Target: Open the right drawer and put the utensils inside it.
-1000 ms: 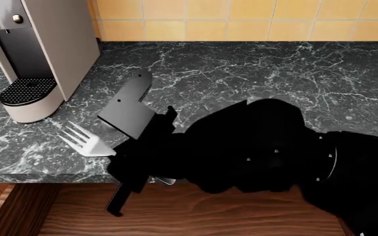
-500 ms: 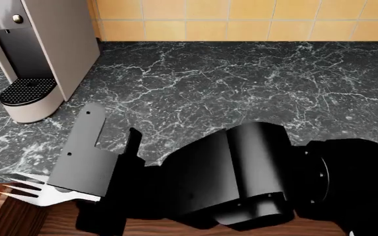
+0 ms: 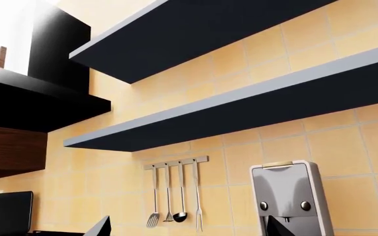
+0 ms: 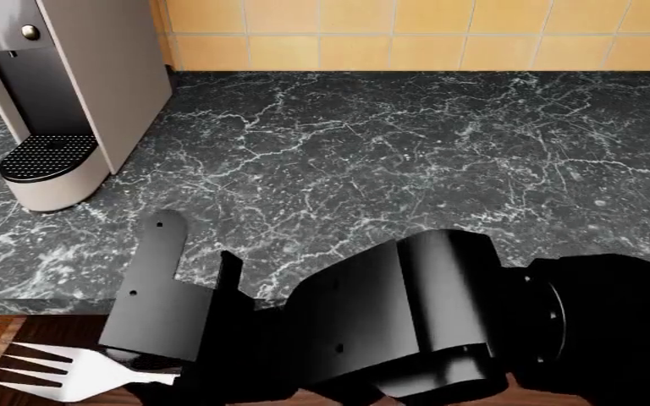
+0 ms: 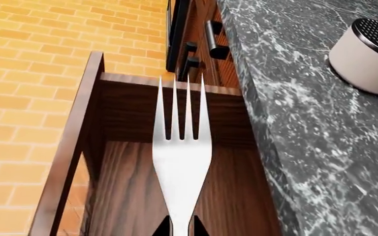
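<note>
The right gripper (image 4: 173, 372) is holding a silver fork (image 5: 181, 147) by its handle, jaws pinched tight on the stem, at the front edge of a black marble countertop (image 4: 415, 144). In the head view the fork (image 4: 60, 372) is pointing toward the robot's left with its 4 tines fanning out past the counter's lip, over reddish-brown wood. The right wrist view is showing what lies beneath: the right drawer (image 5: 67, 147) is standing pulled out, its wood-grain bottom and side walls exposed, and the fork is hanging above that open compartment without touching the floor of it. The part of the drawer bottom that is showing around the fork is carrying nothing but grain; the portion hidden behind the fork's blade cannot be judged. Beyond the drawer's far wall, dark bar handles (image 5: 214, 39) are lining the neighbouring cabinet fronts under the counter. A grey coffee machine (image 4: 60, 85) is sitting at the counter's back left corner, its round drip tray (image 5: 369, 56) edging into the right wrist view. The left wrist camera is facing the yellow tiled wall, where 2 dark shelves (image 3: 241, 103) are running above a rail of 4 hanging utensils (image 3: 174, 196); whether the left gripper's jaws are apart or closed cannot be told from the little that is showing.
</note>
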